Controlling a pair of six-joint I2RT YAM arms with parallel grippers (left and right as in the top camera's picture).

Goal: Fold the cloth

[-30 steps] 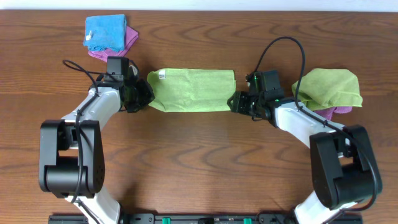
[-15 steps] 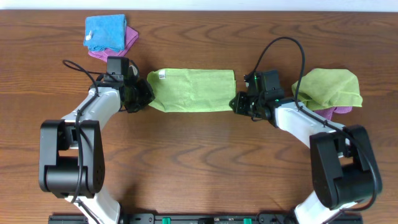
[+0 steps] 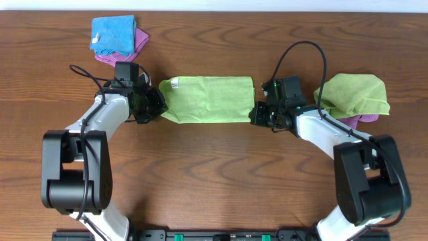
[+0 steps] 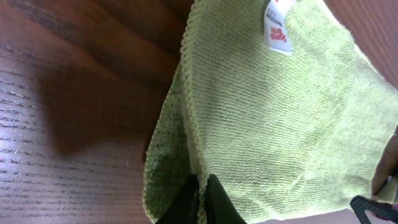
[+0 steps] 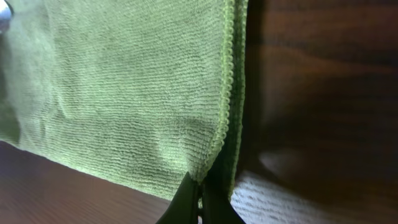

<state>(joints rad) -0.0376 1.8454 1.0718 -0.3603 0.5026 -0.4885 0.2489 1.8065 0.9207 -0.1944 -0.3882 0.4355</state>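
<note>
the cloth (image 3: 208, 99) lies folded into a long strip in the middle of the tabletop (image 3: 214, 181). the left end effector (image 3: 155, 107) pinches its left end, and the right end effector (image 3: 255, 115) pinches its right end.

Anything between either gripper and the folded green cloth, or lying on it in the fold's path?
Nothing visible. The left gripper and right gripper are each shut on an end of the cloth, whose top is bare. The rumpled green cloth and blue cloth lie apart, off to the sides.
</note>
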